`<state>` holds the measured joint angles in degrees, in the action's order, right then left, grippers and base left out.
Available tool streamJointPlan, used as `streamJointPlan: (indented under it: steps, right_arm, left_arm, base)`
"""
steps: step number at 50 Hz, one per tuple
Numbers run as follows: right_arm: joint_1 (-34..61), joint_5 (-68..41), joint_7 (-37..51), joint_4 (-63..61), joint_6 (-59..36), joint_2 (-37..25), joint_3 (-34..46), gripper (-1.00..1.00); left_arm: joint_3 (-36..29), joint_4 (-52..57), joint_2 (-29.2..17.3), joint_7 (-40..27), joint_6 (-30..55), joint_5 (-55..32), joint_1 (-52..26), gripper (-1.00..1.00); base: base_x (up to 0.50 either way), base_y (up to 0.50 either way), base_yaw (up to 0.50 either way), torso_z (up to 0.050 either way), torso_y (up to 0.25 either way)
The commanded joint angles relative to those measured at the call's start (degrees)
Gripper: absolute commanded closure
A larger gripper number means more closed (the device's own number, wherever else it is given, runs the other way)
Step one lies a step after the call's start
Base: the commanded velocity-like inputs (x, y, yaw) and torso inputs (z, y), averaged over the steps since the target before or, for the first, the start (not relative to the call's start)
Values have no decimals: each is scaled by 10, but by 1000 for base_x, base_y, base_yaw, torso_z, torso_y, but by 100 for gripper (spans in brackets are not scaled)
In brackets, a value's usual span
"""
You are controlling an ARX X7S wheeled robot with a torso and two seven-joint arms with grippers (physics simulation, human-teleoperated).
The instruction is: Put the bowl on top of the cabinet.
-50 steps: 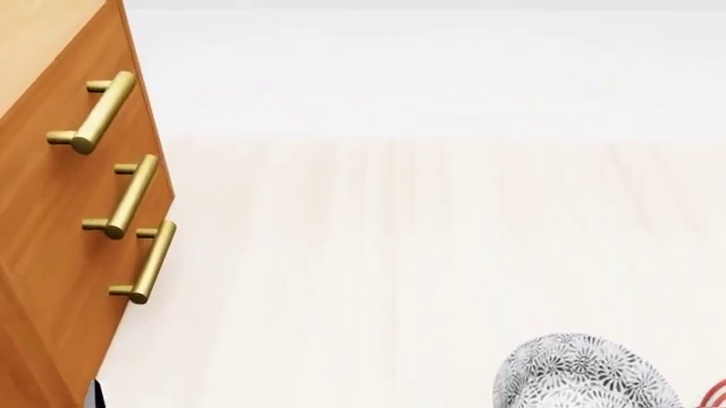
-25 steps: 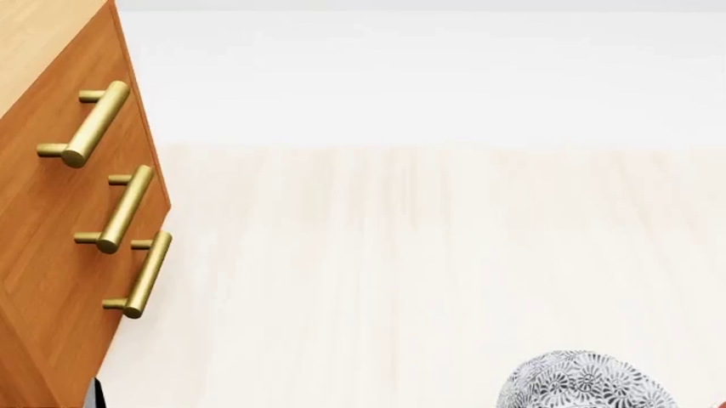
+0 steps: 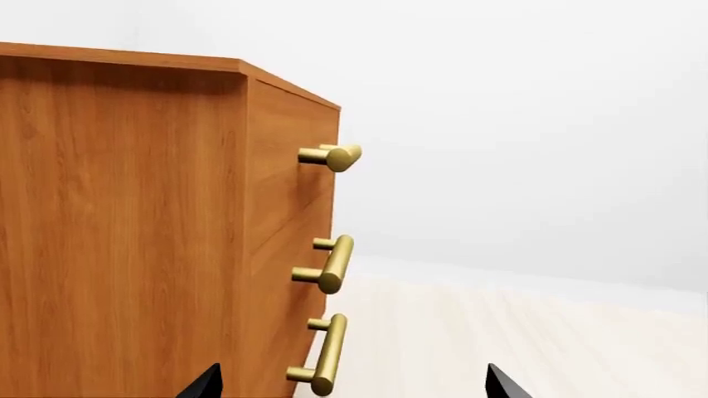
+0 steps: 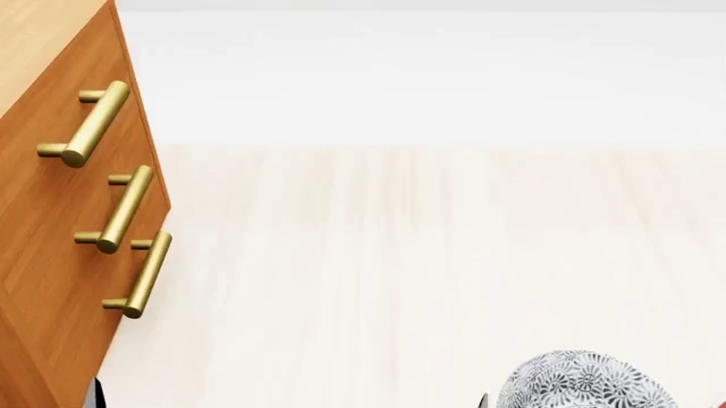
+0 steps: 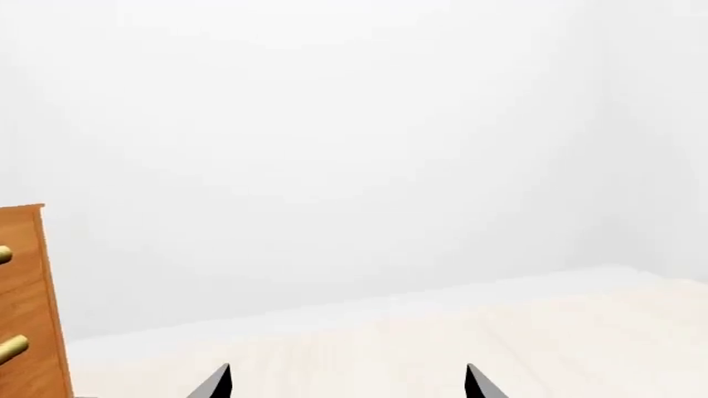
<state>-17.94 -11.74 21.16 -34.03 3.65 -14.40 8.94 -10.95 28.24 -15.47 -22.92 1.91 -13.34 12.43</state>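
The bowl (image 4: pixel 584 382), white with a dense grey-black floral pattern, sits on the pale floor at the bottom right of the head view, cut off by the frame edge. The orange-brown cabinet (image 4: pixel 57 212) fills that view's left side, its three brass bar handles (image 4: pixel 91 126) facing the open floor. In the left wrist view the cabinet (image 3: pixel 133 232) stands close ahead, and my left gripper (image 3: pixel 351 385) is open, with only its two dark fingertips (image 3: pixel 205 383) showing. My right gripper (image 5: pixel 346 383) is open over bare floor, holding nothing. The bowl is outside both wrist views.
Pale wooden floor (image 4: pixel 397 255) runs from the cabinet to a white wall (image 4: pixel 431 76). A strip of the cabinet (image 5: pixel 22 307) shows at the edge of the right wrist view. A red sliver (image 4: pixel 719 403) peeks in beside the bowl.
Over the last second the head view shifted: the bowl slid lower in the frame and the cabinet handles moved down and left. In the last half second almost nothing changed.
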Motion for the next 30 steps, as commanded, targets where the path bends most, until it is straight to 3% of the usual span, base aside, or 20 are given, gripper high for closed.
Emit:
streamJointPlan:
  steps: [1,10,30]
  right_arm:
    - [-1,-43,53,-43,-40,15,-45,-100]
    - [-6,-213,3,-35,4,4,-84,-100]
    - [0,-255,41,-16,17,15,-122,-100]
  left_arm:
    - [-4,0,-3,-4,-1,-3,0,-100]
    - [-4,-4,-5,-5,-2,-7,-3,-100]
    - [-7,-6,-9,-9,1,-13,-6,-100]
  base:
    - [0,0,0,0,0]
    - [0,0,0,0,0]
    - [0,0,0,0,0]
